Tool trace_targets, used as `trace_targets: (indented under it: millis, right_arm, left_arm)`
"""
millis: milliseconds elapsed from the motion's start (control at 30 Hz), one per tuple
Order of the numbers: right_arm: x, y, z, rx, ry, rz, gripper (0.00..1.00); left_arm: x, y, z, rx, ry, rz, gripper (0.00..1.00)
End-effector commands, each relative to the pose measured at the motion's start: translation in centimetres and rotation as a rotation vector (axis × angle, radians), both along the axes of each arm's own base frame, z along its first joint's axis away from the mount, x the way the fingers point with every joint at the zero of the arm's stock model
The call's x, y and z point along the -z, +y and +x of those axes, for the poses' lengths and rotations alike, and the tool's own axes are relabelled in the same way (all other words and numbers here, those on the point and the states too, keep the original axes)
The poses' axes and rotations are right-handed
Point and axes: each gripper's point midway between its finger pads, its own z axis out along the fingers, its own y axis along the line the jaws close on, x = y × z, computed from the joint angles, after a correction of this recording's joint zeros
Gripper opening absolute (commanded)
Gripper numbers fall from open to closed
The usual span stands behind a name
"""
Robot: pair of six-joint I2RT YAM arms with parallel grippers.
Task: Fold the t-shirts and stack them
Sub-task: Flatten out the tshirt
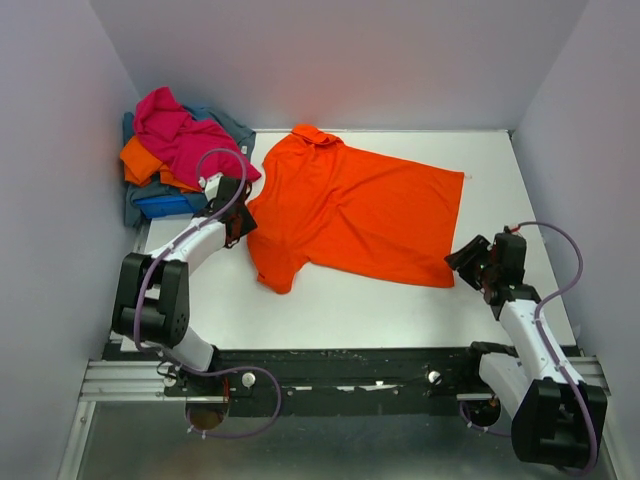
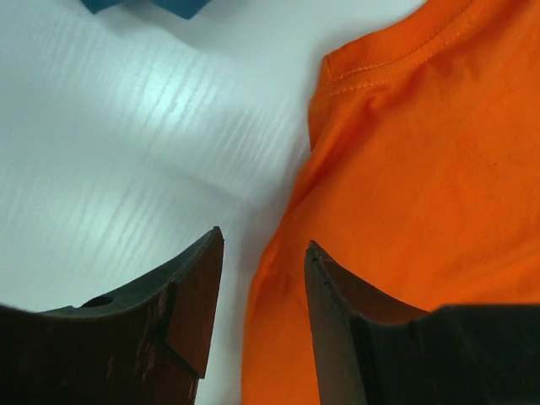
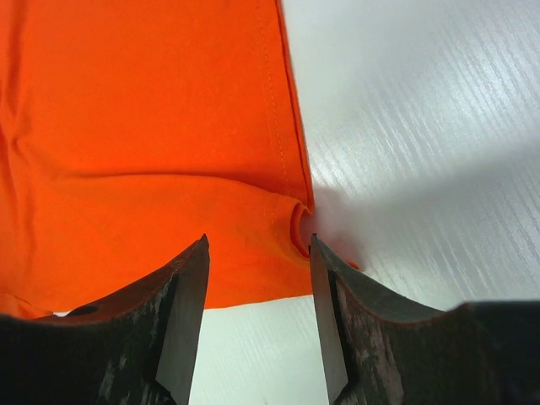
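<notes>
**Spread shirt with both arms posted at its ends.** The orange t-shirt (image 1: 355,215) lies open and unfolded on the table (image 1: 390,315), collar at the far left, hem to the right, and sits slightly askew to the table edges. The other t-shirts are crumpled in a pile (image 1: 175,160) in the far left corner.

The left gripper (image 1: 237,220) stands at the shirt's left border near the sleeve, its jaws parted and empty. The right gripper (image 1: 470,262) stands at the near hem corner, also parted and holding nothing. A small rolled hem curl (image 3: 297,229) lies just ahead of its fingertips.

**Likely faults.**
- A pinch at the curl may take one layer only, or a doubled one, so the fold line would come out crooked.
- The left jaws straddle the fabric edge, so a shallow bite may slip off.
- Unequal lifts by the two arms would add to the skew.

**Room for moving.** Bare table lies in front of the shirt and to the right of the hem. The far strip is narrow. The pile crowds the left arm, and the side walls (image 1: 60,180) stand close by.
</notes>
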Motion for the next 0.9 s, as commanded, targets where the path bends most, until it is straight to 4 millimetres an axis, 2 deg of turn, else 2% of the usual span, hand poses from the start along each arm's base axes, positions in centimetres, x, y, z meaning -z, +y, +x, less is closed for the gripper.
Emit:
trace_targets:
  millis: [0, 133, 233, 333, 400, 467, 533, 600, 733, 800, 867]
  right_arm:
    - [1.2, -1.2, 0.2, 0.092, 0.049, -0.003, 0.59]
    - [2.5, -1.4, 0.2, 0.117, 0.146, 0.011, 0.53]
    - [3.3, -1.5, 0.1, 0.125, 0.203, 0.014, 0.48]
    - [3.5, -1.1, -0.1, 0.109, 0.205, 0.03, 0.45]
    - [3.5, -0.8, -0.1, 0.104, 0.206, 0.044, 0.33]
    - [3.6, -1.0, -0.2, 0.115, 0.222, 0.041, 0.11]
    - [3.0, -1.9, -0.1, 0.15, 0.228, 0.002, 0.01]
    - [2.2, -3.4, -0.1, 0.207, 0.225, -0.057, 0.01]
    - [0.4, -4.6, 0.5, 0.264, 0.205, -0.098, 0.01]
    - [-0.2, -5.3, 0.6, 0.306, 0.204, -0.105, 0.01]
    - [-0.8, -6.0, 0.7, 0.342, 0.198, -0.11, 0.01]
  left_arm:
    - [0.3, -2.0, 2.4, 0.059, -0.019, -0.073, 0.54]
    - [1.5, -2.8, 2.7, 0.094, 0.017, -0.097, 0.5]
    - [2.3, -3.8, 2.7, 0.124, 0.027, -0.138, 0.41]
    - [3.2, -4.0, 2.7, 0.129, 0.045, -0.145, 0.28]
    - [3.6, -3.7, 2.8, 0.121, 0.053, -0.135, 0.14]
    - [3.4, -3.4, 3.0, 0.112, 0.048, -0.121, 0.0]
    - [3.0, -2.6, 2.9, 0.098, 0.047, -0.089, 0.0]
    - [1.7, -1.1, 2.8, 0.058, 0.028, -0.018, 0.0]
    - [-0.9, 0.9, 1.7, 0.002, -0.018, 0.064, 0.0]
    - [-1.7, 1.1, 0.8, -0.01, -0.038, 0.083, 0.0]
    - [-1.9, 0.2, 0.5, 0.014, -0.061, 0.062, 0.0]
